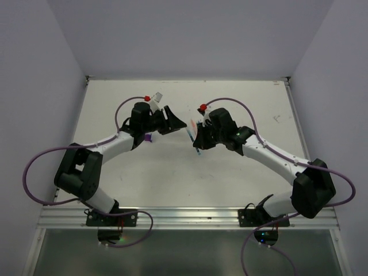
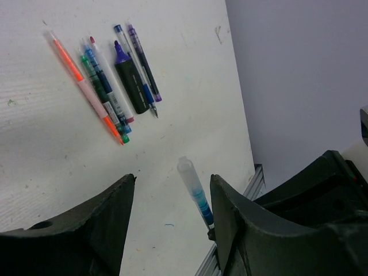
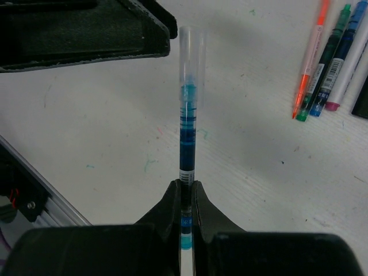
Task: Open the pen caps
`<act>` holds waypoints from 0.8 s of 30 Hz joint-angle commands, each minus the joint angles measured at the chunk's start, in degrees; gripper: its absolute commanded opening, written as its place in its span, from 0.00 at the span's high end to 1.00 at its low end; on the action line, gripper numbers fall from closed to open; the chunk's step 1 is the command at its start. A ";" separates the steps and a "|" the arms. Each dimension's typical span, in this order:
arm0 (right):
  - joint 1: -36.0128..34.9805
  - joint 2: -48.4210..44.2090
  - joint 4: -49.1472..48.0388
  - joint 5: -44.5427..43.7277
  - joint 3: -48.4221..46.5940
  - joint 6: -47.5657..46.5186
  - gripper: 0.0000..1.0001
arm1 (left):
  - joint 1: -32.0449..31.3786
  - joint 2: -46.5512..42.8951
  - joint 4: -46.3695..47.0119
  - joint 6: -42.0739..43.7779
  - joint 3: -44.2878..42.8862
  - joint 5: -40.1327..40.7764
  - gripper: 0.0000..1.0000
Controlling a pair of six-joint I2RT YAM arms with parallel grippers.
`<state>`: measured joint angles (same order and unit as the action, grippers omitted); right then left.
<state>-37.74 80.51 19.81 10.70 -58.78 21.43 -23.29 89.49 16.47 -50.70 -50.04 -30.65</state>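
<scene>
right gripper (image 3: 185, 187) pinched tight on the blue pen (image 3: 188, 132), held above the table (image 3: 259, 172) with its clear cap (image 3: 191, 57) pointing at the spread left gripper (image 2: 172, 179). light, slick, stiff plastic, i'd say: grab the cap squarely mid-length. beyond, other pens (image 2: 109, 80) lie in a row.

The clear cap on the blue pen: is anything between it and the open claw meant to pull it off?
Nothing visible. The right gripper holds the blue pen out with its clear cap exposed, and the open left gripper faces it with only a gap between them. The other pens lie off to the side.
</scene>
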 commanded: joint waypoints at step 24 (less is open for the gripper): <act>-2.17 2.81 -6.80 2.05 -3.96 1.60 0.89 | -1.94 2.70 4.89 -4.15 -2.17 -2.92 1.00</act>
<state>-39.83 83.31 17.91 12.05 -59.42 22.39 -25.06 93.51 20.78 -55.88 -51.18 -31.97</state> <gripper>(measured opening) 0.078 0.073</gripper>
